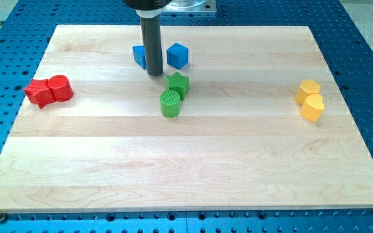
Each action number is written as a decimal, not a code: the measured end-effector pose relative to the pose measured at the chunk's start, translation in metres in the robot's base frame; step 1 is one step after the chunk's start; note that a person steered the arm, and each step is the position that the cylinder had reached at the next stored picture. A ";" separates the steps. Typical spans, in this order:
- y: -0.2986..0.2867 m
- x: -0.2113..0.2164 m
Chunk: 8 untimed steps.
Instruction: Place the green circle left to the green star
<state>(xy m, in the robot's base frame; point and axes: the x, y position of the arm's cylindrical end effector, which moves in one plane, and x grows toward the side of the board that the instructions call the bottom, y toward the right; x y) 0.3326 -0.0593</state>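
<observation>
The green circle, a short cylinder, stands on the wooden board just below and slightly left of the green star, touching it. My tip is the lower end of the dark rod. It sits up and to the left of the green star, a short gap away, and above the green circle. The rod partly hides a blue block behind it.
A blue cube lies right of the rod near the view's top. A red star and a red cylinder touch at the view's left. Two yellow blocks sit at the view's right.
</observation>
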 end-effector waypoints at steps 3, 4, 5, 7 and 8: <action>0.061 -0.027; 0.070 -0.004; 0.091 0.033; 0.102 0.106; 0.063 0.146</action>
<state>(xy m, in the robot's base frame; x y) 0.4787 0.0041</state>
